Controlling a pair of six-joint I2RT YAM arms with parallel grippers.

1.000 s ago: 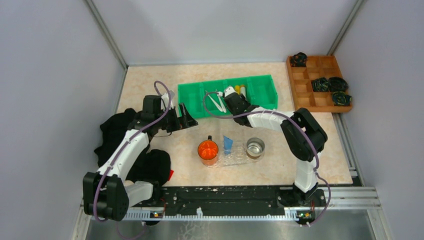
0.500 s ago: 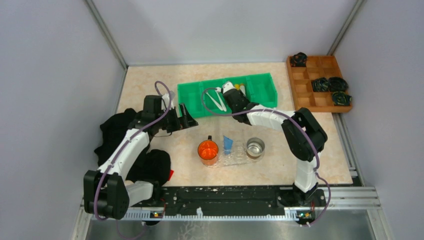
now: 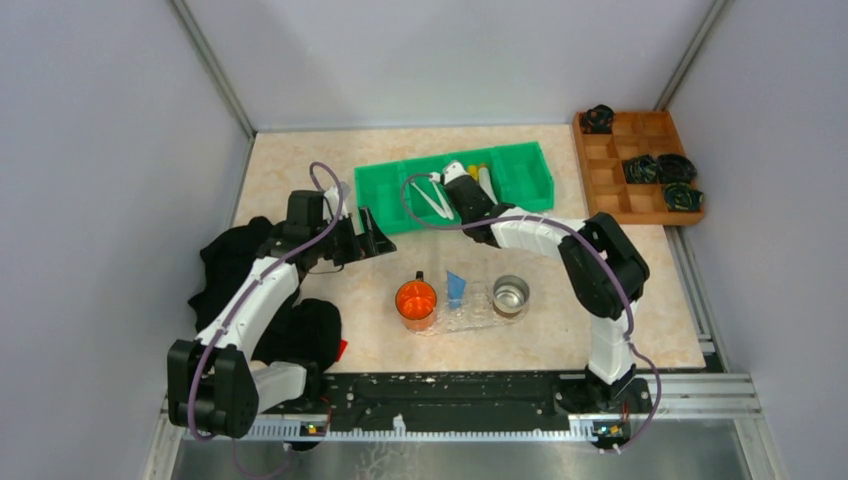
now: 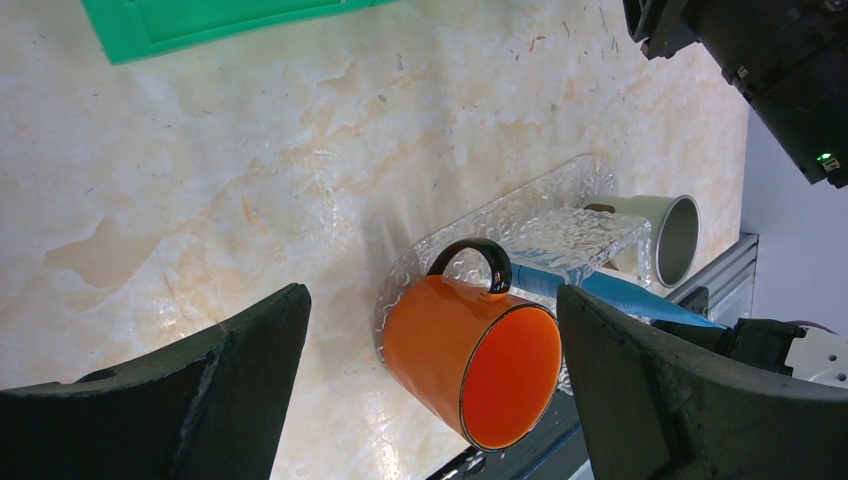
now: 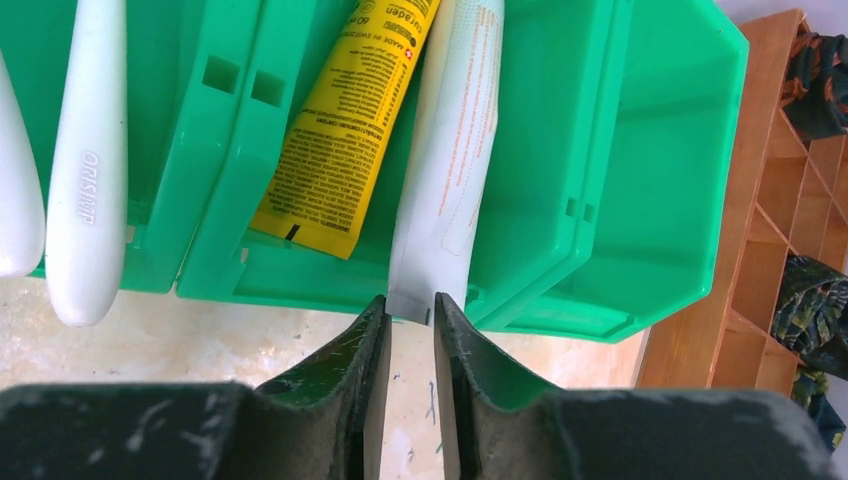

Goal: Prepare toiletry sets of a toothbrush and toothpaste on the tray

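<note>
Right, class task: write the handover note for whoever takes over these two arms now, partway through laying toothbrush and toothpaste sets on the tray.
Left gripper: open, empty, hovering near the orange mug.
Right gripper: jaws nearly together either side of the white toothpaste tail at the green bin; firm grip unconfirmed.
Tray: holds the mug, a pale cup, and the blue toothpaste between them.
Bin: both toothbrushes, yellow toothpaste.
Done: one tube on the tray.
Left: toothbrushes, remaining tubes.

Two white-shelled arms (image 3: 255, 295) with black joints (image 3: 600, 265), looping lilac cables (image 3: 318, 166), dark matte wedge-shaped tool fingers (image 5: 340, 380).
</note>
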